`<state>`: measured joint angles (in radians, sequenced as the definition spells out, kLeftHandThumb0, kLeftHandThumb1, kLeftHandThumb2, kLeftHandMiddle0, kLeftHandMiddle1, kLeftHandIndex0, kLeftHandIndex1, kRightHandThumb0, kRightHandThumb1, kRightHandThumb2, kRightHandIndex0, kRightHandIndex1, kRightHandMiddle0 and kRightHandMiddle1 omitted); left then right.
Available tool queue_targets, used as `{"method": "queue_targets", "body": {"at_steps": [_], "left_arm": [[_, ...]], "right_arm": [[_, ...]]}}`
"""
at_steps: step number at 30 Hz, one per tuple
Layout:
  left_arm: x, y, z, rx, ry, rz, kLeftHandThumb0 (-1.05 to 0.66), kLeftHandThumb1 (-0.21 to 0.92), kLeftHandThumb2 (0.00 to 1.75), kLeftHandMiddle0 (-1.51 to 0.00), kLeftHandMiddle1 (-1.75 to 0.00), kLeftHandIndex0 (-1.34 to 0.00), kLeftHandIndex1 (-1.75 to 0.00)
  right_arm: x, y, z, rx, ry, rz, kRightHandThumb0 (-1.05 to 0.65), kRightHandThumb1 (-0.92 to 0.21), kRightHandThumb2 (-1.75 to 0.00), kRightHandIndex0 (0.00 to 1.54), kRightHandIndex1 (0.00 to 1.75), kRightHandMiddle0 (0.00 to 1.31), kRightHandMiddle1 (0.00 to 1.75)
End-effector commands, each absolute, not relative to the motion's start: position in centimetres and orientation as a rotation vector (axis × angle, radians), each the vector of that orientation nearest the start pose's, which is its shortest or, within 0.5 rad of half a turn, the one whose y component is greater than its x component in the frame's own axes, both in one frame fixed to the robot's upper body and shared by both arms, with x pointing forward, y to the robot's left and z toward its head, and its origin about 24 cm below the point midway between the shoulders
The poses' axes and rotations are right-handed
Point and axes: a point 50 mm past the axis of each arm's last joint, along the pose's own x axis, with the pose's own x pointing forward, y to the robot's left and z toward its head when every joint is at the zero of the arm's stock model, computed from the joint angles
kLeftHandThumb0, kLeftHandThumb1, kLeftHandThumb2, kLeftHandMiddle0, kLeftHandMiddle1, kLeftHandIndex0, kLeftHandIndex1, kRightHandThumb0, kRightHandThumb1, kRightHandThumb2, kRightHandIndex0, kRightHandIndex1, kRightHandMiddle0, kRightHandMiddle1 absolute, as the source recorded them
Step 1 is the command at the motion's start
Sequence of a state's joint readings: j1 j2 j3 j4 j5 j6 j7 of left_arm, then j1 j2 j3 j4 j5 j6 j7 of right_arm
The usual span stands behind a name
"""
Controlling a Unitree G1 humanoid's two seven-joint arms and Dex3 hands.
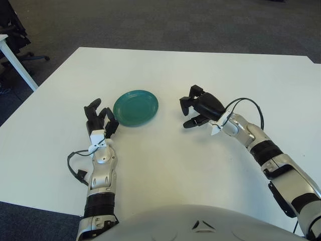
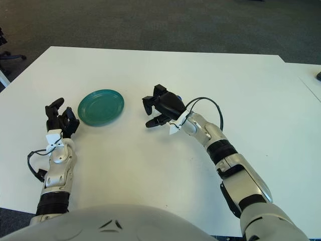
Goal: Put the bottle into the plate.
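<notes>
A green plate [image 1: 135, 107] sits on a white table [image 1: 165, 165], left of centre, with nothing on it. To its right, well apart from it, the robot's right hand [image 1: 198, 106] shows over the tabletop with its dark fingers [image 1: 185, 103] curled down and inward. The bottle, the thing to be moved, cannot be made out in either eye view; if it is anywhere, it is hidden inside that curled right hand, and whether the fingers are pinching it or closing on nothing cannot be told. A black cable [image 1: 246, 103] loops up from the right wrist, whose silver forearm [image 1: 251, 138] runs off toward the near right corner.

The left hand [image 1: 100, 120] shows just beside the plate, at its near left edge, fingers loosely spread and pointing away from the robot, holding nothing; whether it touches the plate rim cannot be told. A second black cable [image 1: 75, 163] curls beside the left wrist.

Beyond the far edge of the table lies dark grey carpet [image 1: 175, 22]. At the far left, a white table leg [image 1: 17, 65] and the base of an office chair [image 1: 22, 47] are partly in view.
</notes>
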<state>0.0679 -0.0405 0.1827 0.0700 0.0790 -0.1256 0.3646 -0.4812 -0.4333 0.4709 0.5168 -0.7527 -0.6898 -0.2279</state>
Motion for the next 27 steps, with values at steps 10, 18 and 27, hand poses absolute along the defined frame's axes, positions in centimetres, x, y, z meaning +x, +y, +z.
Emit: {"method": "queue_targets", "body": {"at_steps": [10, 18, 27], "left_arm": [[22.07, 20.88, 2.30, 0.050, 0.000, 0.560, -0.65, 0.92, 0.76, -0.43, -0.47, -0.09, -1.03], [21.84, 20.94, 2.36, 0.051, -0.002, 0.556, -0.65, 0.92, 0.76, -0.42, -0.47, -0.09, -1.02], [21.68, 20.88, 2.36, 0.055, 0.001, 0.553, -0.66, 0.92, 0.77, -0.41, -0.47, -0.09, -1.02]], "right_arm": [[29.06, -11.01, 7.53, -1.082, -0.771, 0.590, -0.34, -0.41, -1.16, 1.30, 1.75, 1.05, 1.75], [29.11, -11.11, 7.69, -1.083, -0.775, 0.590, -0.32, -0.34, -1.28, 1.32, 1.75, 1.07, 1.75], [29.27, -11.32, 7.57, -1.037, -0.762, 0.605, -0.36, -0.39, -1.23, 1.29, 1.75, 1.06, 1.75]]}}
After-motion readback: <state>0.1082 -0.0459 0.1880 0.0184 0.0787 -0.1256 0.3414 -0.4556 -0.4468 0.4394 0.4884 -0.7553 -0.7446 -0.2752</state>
